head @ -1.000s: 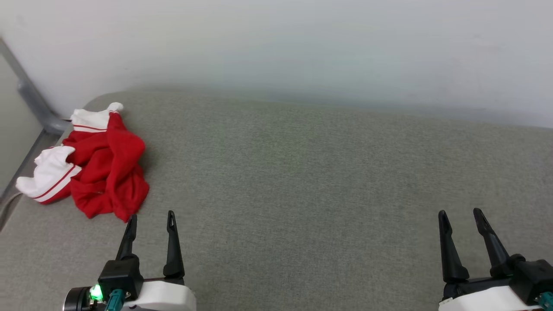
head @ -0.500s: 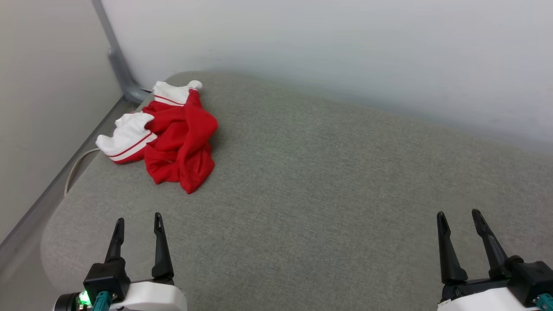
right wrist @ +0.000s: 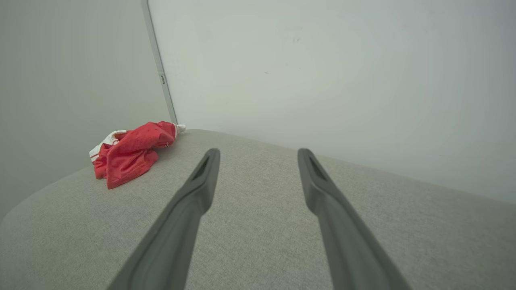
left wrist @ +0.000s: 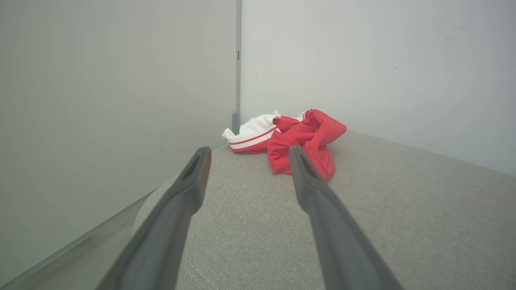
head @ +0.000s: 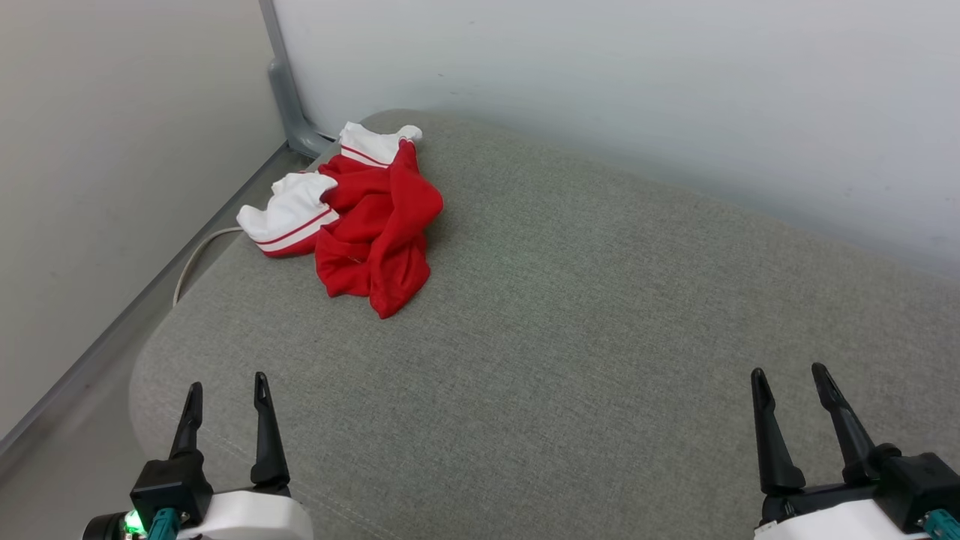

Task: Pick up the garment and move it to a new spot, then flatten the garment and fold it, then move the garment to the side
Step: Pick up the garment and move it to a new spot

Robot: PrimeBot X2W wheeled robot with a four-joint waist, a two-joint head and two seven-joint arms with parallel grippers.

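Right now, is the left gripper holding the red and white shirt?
No, the left gripper hangs open above the grey cushion, well apart from the garment, which lies crumpled near the far corner.

Head camera further left toward garment (head: 375, 225)

**Crumpled garment (left wrist: 300, 139) ahead of spread fingers**

I see my left gripper (left wrist: 248, 150) with both dark fingers wide apart and empty. Beyond their tips the garment lies crumpled on the grey cushion (left wrist: 403, 209), close to the wall corner (left wrist: 238, 80), white sleeve on this view's left.
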